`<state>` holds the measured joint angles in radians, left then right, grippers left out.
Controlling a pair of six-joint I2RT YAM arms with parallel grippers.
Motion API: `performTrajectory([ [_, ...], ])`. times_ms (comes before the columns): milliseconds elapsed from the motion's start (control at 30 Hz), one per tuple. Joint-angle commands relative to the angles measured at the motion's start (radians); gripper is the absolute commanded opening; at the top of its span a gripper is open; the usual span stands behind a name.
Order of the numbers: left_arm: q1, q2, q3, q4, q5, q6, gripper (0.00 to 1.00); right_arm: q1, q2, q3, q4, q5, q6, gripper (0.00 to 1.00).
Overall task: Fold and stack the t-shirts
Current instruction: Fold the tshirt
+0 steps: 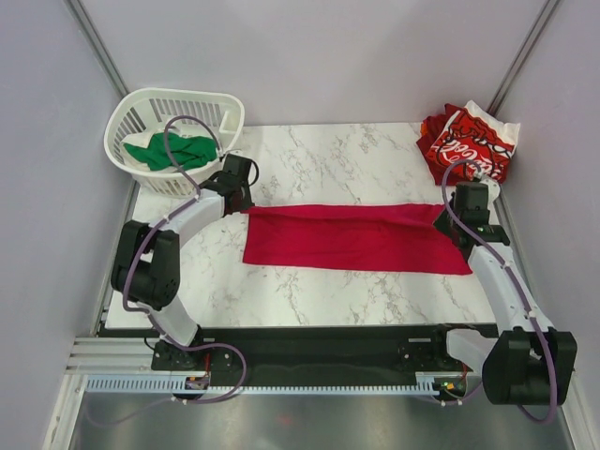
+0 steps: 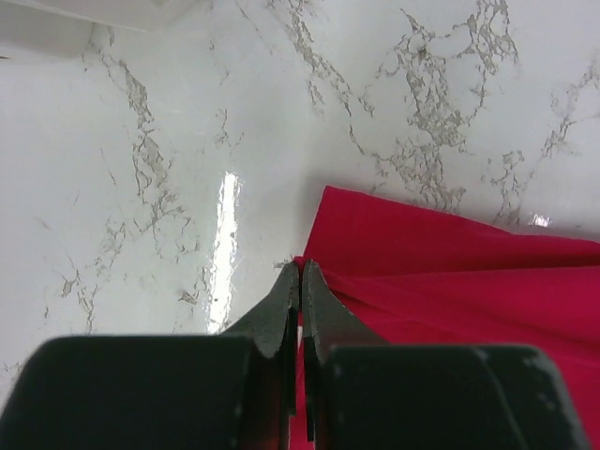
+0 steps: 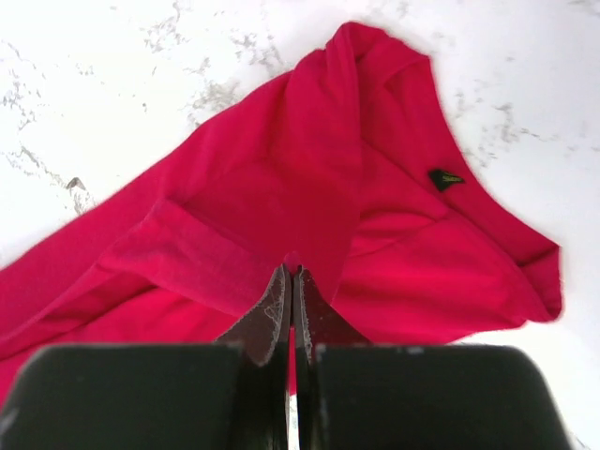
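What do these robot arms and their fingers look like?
The left arm and right arm have white shells, black joints and looping purplish cables. The left gripper and right gripper are black, each with two fingers tapering to thin tips.

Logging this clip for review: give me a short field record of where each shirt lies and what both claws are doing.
in work: plain crimson-red cloth t-shirt, stretched as a long band across the white marble table
left claw: shut on its left corner
right claw: shut on its right end, near the collar
green cloth t-shirt: crumpled in the white slatted plastic basket, far left
red-and-white lettered t-shirt: bunched at the far right corner
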<state>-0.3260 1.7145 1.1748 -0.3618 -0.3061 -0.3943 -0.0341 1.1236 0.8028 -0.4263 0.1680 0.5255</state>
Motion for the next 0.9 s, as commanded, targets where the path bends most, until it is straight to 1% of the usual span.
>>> performTrajectory([
  [0, -0.019, -0.095, -0.038, 0.027, -0.039, 0.014, 0.02, -0.018, -0.080, -0.007, -0.014, 0.086, 0.030, 0.00],
  [167, -0.054, -0.167, -0.098, 0.027, -0.065, 0.009, 0.02, -0.033, -0.140, -0.022, -0.052, 0.143, 0.048, 0.00],
  [400, -0.088, -0.164, -0.162, 0.026, -0.083, 0.000, 0.03, -0.065, -0.154, -0.091, -0.065, 0.165, 0.054, 0.00],
  [467, -0.097, -0.158, -0.184, 0.023, -0.090, -0.014, 0.08, -0.088, -0.140, -0.122, -0.052, 0.136, 0.057, 0.02],
  [500, -0.097, -0.159, -0.201, 0.012, -0.093, -0.041, 0.12, -0.098, -0.133, -0.131, -0.051, 0.124, 0.060, 0.04],
  [533, -0.097, -0.165, -0.210, 0.001, -0.109, -0.058, 0.26, -0.108, -0.117, -0.146, -0.045, 0.108, 0.065, 0.07],
  [567, -0.096, -0.176, -0.217, -0.026, -0.125, -0.078, 0.37, -0.119, -0.111, -0.152, -0.042, 0.085, 0.068, 0.11],
  [600, -0.096, -0.190, -0.233, -0.034, -0.140, -0.107, 0.48, -0.142, -0.102, -0.155, -0.042, 0.073, 0.070, 0.22],
  [633, -0.096, -0.222, -0.237, -0.038, -0.155, -0.116, 0.55, -0.151, -0.091, -0.157, -0.037, 0.068, 0.068, 0.41],
  [667, -0.096, -0.236, -0.239, -0.045, -0.165, -0.123, 0.64, -0.158, -0.087, -0.155, -0.037, 0.065, 0.070, 0.80],
  [700, -0.096, -0.246, -0.227, -0.058, -0.172, -0.124, 0.65, -0.164, -0.082, -0.152, -0.037, 0.070, 0.068, 0.93],
  [733, -0.096, -0.260, -0.215, -0.066, -0.180, -0.120, 0.66, -0.167, -0.082, -0.143, -0.038, 0.073, 0.067, 0.98],
  [867, -0.096, -0.247, -0.149, -0.072, -0.166, -0.074, 0.65, -0.167, -0.113, -0.136, -0.040, 0.074, 0.077, 0.98],
])
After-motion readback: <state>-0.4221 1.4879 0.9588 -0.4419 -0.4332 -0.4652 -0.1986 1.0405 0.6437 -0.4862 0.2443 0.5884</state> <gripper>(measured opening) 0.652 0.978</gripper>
